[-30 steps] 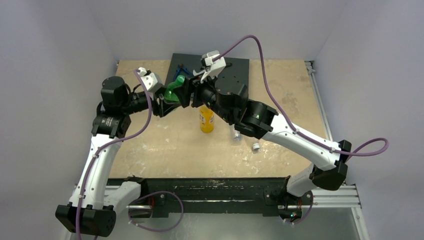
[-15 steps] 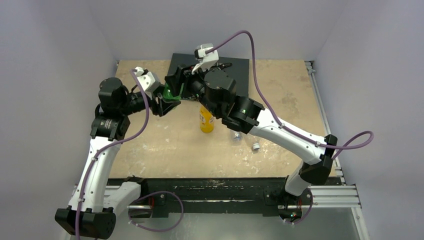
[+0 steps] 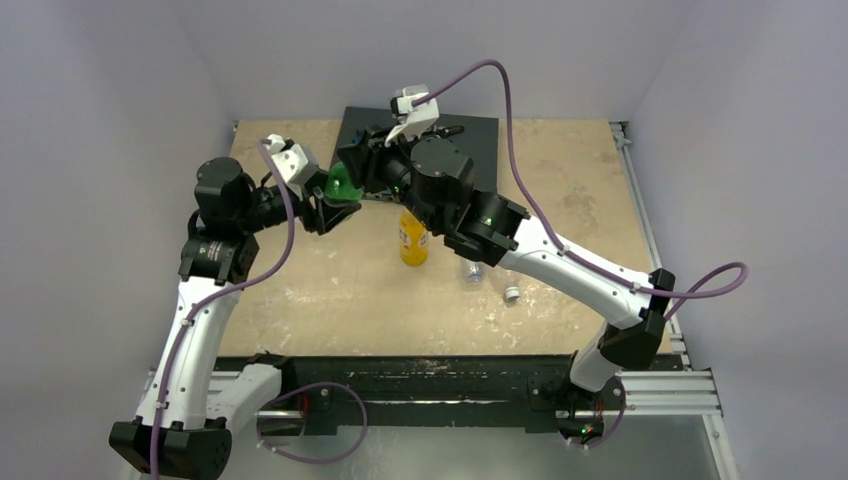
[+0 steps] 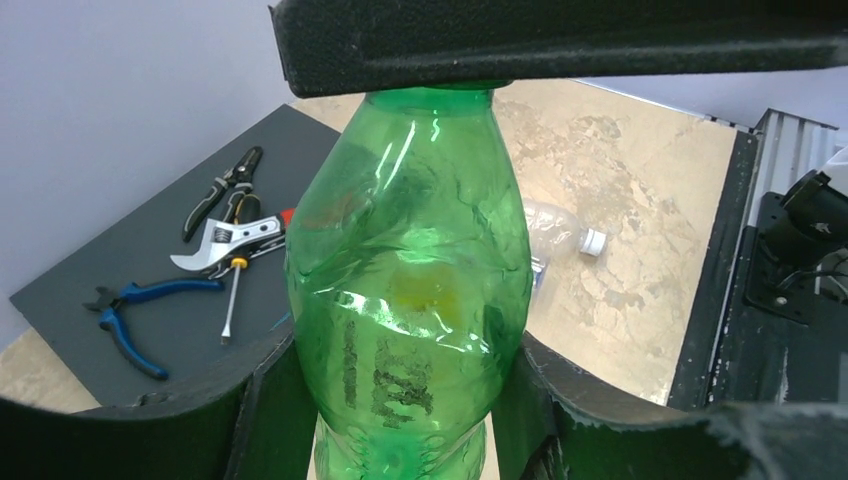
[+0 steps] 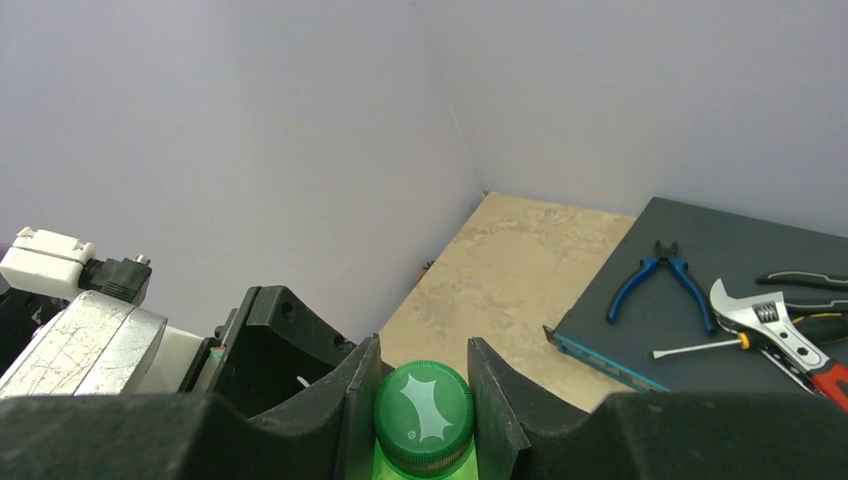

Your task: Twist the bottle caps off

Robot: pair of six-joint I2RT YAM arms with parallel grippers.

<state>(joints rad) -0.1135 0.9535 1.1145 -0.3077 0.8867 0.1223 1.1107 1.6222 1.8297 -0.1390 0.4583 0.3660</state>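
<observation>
We see our left fingers (image 4: 265,420) clamped on the green bottle (image 4: 410,270) above the tabletop (image 4: 640,200), and our right fingers (image 5: 492,400) closed on its green cap (image 5: 424,415).

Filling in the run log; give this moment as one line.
left gripper: shut on green bottle | right gripper: shut on green cap | cap: on bottle

1. A worn beige wooden bench (image 3: 330,270) carries everything.
2. A dark grey rectangular mat (image 3: 478,140) lies flat at its far edge.
3. An orange-yellow plastic bottle (image 3: 412,245) stands upright near the middle.
4. Right of it, a clear plastic bottle (image 4: 555,228) with a white cap (image 4: 595,241) lies sideways.
</observation>
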